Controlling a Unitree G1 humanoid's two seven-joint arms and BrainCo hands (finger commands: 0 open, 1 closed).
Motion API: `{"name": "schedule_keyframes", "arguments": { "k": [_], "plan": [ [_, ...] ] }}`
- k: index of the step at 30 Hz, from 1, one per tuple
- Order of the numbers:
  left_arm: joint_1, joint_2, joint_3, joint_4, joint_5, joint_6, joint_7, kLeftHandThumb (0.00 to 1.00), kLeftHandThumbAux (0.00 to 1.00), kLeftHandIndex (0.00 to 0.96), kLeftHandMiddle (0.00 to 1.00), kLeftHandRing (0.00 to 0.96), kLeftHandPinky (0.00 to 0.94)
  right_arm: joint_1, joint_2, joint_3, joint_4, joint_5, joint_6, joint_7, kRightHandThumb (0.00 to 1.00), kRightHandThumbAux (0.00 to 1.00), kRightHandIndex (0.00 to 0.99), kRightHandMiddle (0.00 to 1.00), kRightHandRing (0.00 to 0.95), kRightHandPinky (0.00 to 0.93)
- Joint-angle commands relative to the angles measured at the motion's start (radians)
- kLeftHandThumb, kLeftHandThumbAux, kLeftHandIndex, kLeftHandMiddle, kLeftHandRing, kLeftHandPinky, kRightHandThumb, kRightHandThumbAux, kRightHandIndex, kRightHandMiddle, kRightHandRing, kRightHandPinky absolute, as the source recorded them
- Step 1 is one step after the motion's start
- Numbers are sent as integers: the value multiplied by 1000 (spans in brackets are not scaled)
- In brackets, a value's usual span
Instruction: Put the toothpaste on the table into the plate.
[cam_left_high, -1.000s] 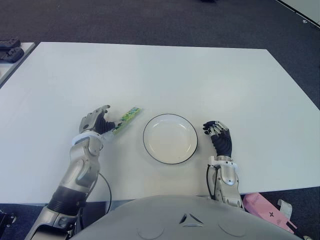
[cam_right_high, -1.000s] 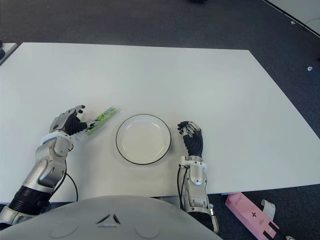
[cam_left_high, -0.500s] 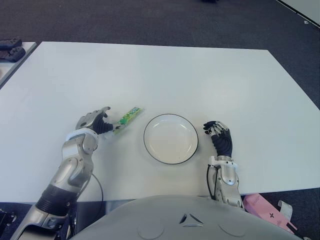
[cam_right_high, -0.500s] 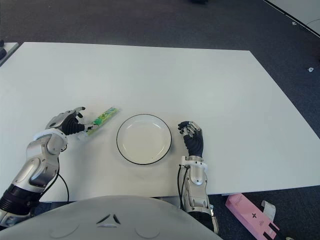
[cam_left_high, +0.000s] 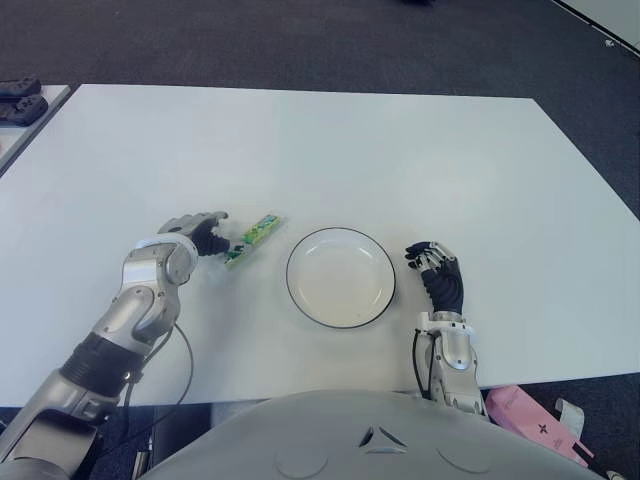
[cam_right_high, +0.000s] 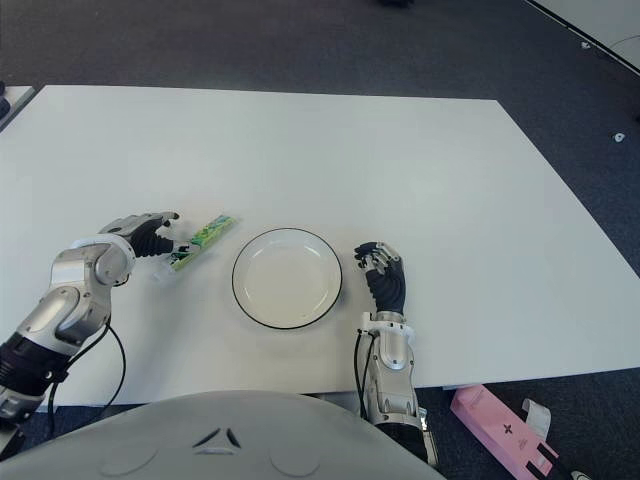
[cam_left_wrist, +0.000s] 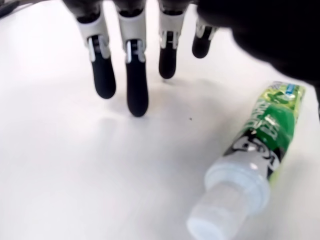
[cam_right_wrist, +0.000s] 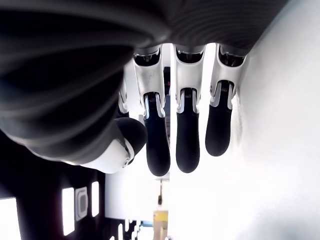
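A green toothpaste tube (cam_left_high: 251, 240) lies flat on the white table (cam_left_high: 330, 150), just left of the empty white plate with a dark rim (cam_left_high: 340, 278). My left hand (cam_left_high: 207, 235) is at the tube's cap end, on the side away from the plate. In the left wrist view its fingers (cam_left_wrist: 135, 95) are stretched out over the table, and the tube (cam_left_wrist: 260, 145) with its clear cap lies beside them, not grasped. My right hand (cam_left_high: 440, 274) shows to the right of the plate, fingers relaxed and holding nothing.
A pink box (cam_left_high: 528, 412) lies on the dark floor past the table's near right corner. Dark objects (cam_left_high: 20, 100) sit on another surface at the far left. A black cable (cam_left_high: 186, 350) loops beside my left forearm.
My left hand has turned and slid forward, so its fingers now point more to the right, and the forearm has swung out to the left. Tube, plate and right hand stay put.
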Motion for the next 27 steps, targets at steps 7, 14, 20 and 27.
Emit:
{"name": "schedule_keyframes", "arguments": {
  "k": [7, 14, 20, 27],
  "plan": [
    [-7, 8, -84, 52, -34, -58, -138, 0, 260, 117, 224, 222, 360, 9, 5, 6, 8, -13, 6, -9, 706, 726, 426, 477, 458, 458],
    [-26, -36, -147, 60, 10, -50, -133, 0, 256, 104, 248, 260, 410, 15, 6, 8, 4, -15, 4, -11, 706, 726, 427, 475, 454, 446],
    [-34, -91, -198, 73, 78, -29, -101, 21, 244, 83, 247, 261, 331, 20, 8, 8, -1, -20, 9, -20, 706, 726, 426, 472, 452, 452],
    [-17, -132, -225, 81, 154, -12, -58, 42, 236, 45, 200, 176, 182, 27, 11, 11, -7, -19, 13, -26, 705, 726, 426, 476, 462, 468]
  ]
}}
